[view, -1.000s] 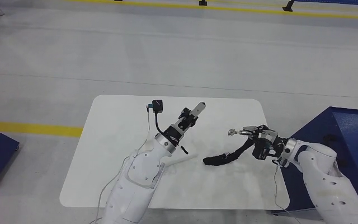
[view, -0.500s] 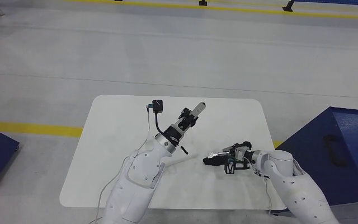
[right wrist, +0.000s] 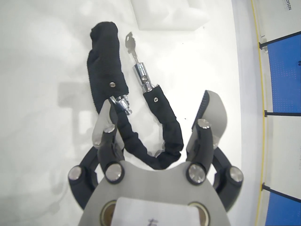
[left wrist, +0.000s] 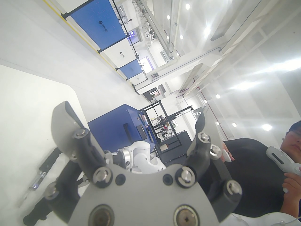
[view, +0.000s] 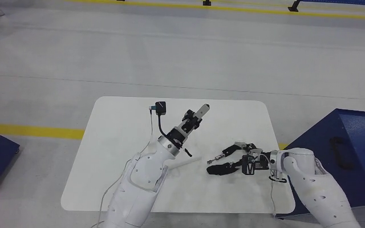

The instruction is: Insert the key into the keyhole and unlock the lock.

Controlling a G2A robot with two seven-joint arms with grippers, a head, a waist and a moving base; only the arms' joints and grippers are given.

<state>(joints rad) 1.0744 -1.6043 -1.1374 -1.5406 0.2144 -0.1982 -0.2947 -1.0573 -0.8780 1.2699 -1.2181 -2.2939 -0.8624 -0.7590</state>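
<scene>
The fingers (right wrist: 211,104) of the right gripper (right wrist: 157,104) are spread wide apart and they hold nothing. The gripper is low over the surface (view: 125,148), on its right part and about midway between the front and back edges, and it points toward the middle. The bent part of the lock (right wrist: 105,55), a chain in a black fabric sleeve, lies between the two fingers close to the palm; I cannot tell whether a finger touches it. The lock lies flat on the surface and its two ends are apart from each other. One end is a silver cylinder (right wrist: 141,74), and the key (right wrist: 130,44) is inside its keyhole, with the flat head of the key sticking out and resting on the surface. The other end carries a short silver pin (right wrist: 122,105), which lies just beside one finger of the right gripper, and beyond it the sleeve folds back and runs alongside the key. A white block (right wrist: 164,3) lies on the surface near the head of the key, without touching it. The fingers (left wrist: 64,121) of the left gripper (left wrist: 131,115) are also far apart with nothing between them; this gripper is held up over the middle of the surface and it is tilted upward, away from the robot. A blue cabinet (view: 336,142) stands on the floor beside the right edge of the surface.
</scene>
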